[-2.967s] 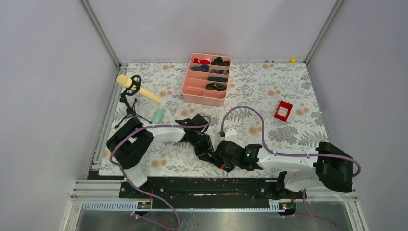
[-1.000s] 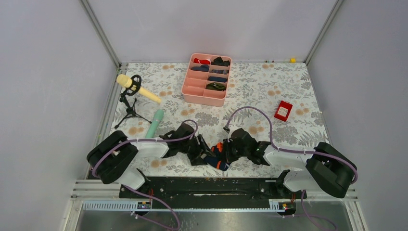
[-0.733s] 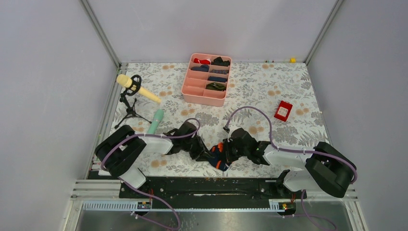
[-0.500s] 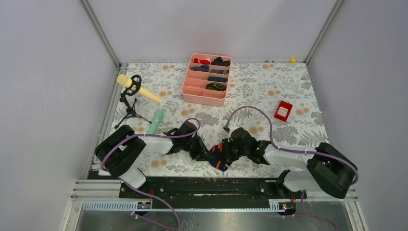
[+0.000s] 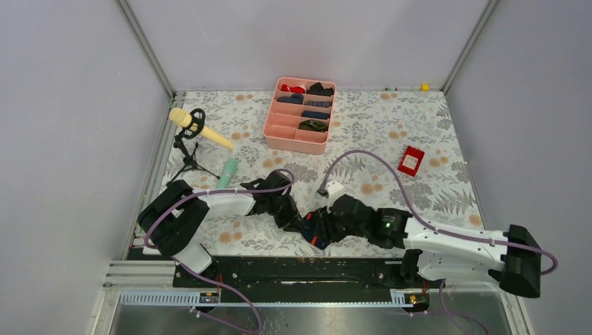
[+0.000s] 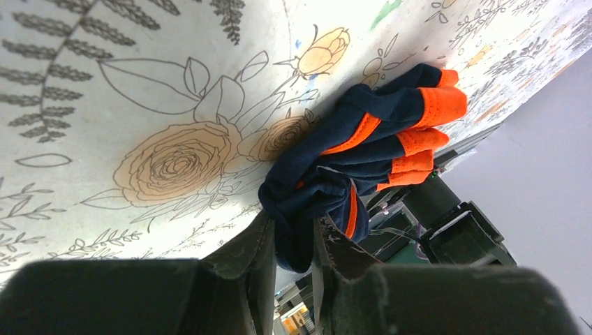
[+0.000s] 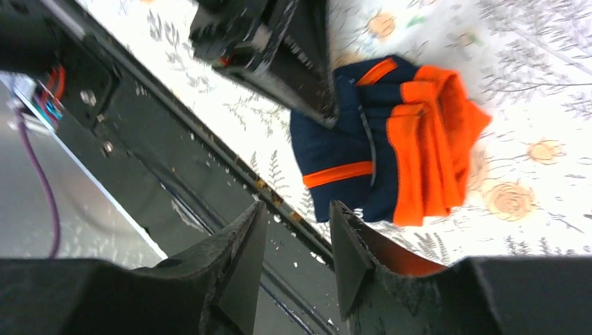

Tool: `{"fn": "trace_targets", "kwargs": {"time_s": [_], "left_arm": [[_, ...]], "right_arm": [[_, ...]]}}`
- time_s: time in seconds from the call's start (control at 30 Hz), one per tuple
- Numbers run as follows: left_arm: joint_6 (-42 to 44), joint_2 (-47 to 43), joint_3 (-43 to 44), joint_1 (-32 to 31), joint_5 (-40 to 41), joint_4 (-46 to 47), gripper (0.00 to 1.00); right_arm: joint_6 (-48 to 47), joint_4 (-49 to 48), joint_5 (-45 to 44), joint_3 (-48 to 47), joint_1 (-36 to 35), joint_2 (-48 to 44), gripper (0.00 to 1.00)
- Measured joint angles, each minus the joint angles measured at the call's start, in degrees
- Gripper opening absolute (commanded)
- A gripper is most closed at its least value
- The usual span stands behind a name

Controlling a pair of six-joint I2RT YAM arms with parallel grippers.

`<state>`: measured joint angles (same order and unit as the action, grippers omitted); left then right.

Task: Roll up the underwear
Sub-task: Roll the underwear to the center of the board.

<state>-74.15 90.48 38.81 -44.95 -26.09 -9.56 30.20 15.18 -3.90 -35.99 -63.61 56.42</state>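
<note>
Underwear point(image 5: 313, 234) sits at the table's point(image 5: 391, 132) 6 o'clock, close to the near edge. It's a half-bundled lump with the orange waistband folded over the navy. I'd call that not a tidy roll yet.

Left gripper point(image 6: 293, 230): jaws clamped on a navy fold at the lump's edge.
Right gripper point(image 7: 297, 213): jaws apart, nothing between them, hovering above the lump over the table.

How I'd run this step:
- Use the left pinch as the anchor. Don't lift; the cloth looks soft and would likely unroll.
- Bring the right in low from the lump's 3 o'clock (top view). Take the loose orange end, not the whole stack.
- Turn it over toward the left's pinch in a short arc, layers tight.
- Watch clearance: the two grippers are very near each other.
- Pull away from the edge, toward 12 o'clock, or the lump may slide onto the rail.
- Release the left only once the right pins the roll down.
</note>
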Motion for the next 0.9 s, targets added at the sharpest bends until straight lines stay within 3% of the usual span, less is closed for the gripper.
{"fn": "trace_targets", "kwargs": {"time_s": [0.27,0.6,0.9], "left_arm": [[0.9,0.0,1.4,0.0,0.0,-3.1,0.11],[0.8,0.0,1.4,0.0,0.0,-3.5,0.11],[0.7,0.4,1.4,0.0,-0.4,-3.2,0.11]], "right_arm": [[-1.4,3.6,-10.6,-3.3,-11.0,12.5,0.5],[-5.6,4.8,-20.7,-10.2,-17.5,19.7,0.57],[-7.3,4.1,-22.1,-10.3,-18.6,25.2,0.57]]}}
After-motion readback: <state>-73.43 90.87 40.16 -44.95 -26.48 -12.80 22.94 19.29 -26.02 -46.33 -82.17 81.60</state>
